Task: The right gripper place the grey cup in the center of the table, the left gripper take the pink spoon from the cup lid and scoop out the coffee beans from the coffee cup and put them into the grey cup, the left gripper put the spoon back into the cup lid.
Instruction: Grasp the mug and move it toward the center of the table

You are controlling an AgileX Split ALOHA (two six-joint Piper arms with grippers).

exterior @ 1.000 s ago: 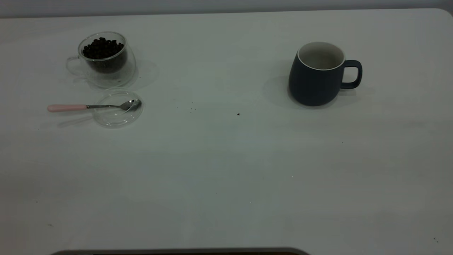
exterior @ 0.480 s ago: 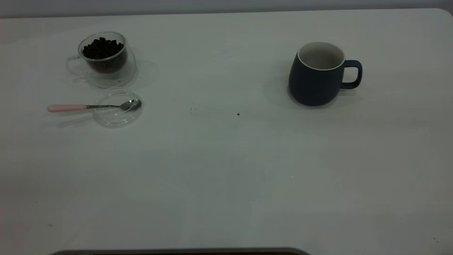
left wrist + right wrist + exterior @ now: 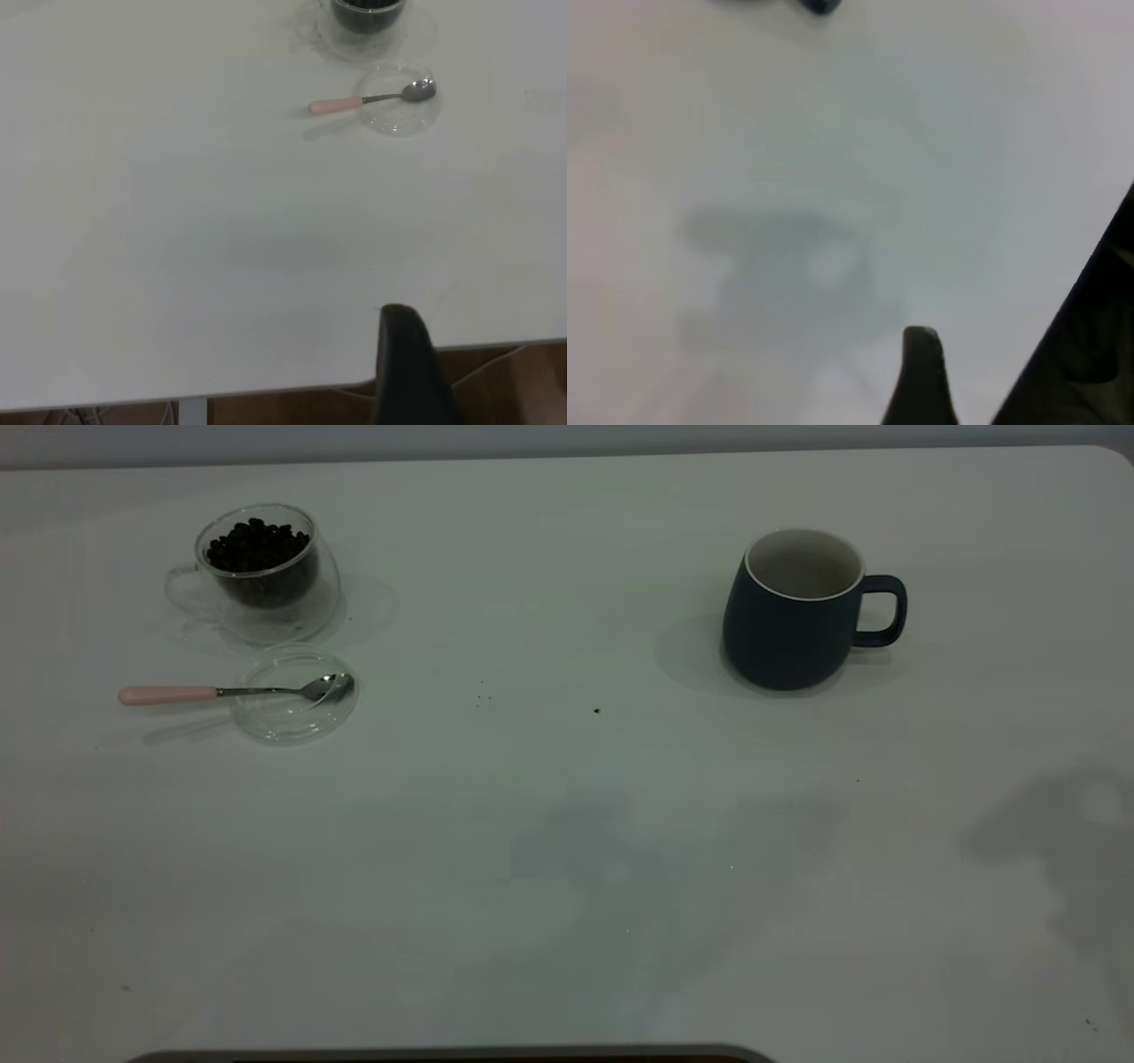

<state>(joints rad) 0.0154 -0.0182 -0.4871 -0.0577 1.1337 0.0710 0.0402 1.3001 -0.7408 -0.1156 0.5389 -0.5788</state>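
The grey cup stands upright at the table's back right, its handle pointing right and its white inside bare. At the back left is the clear coffee cup, holding the coffee beans. Just in front of it lies the cup lid. The pink spoon rests with its bowl in the lid and its handle pointing left. Neither arm shows in the exterior view. My left gripper hangs over the table's edge, far from the spoon. My right gripper hovers over bare tabletop.
A few dark specks lie near the table's middle. An arm's shadow falls on the right front of the table, and a fainter one at the front centre. The table's edge and brown floor show below the left gripper.
Shadows have spread onto the right front and front centre of the table. The cups, lid and spoon have not moved.
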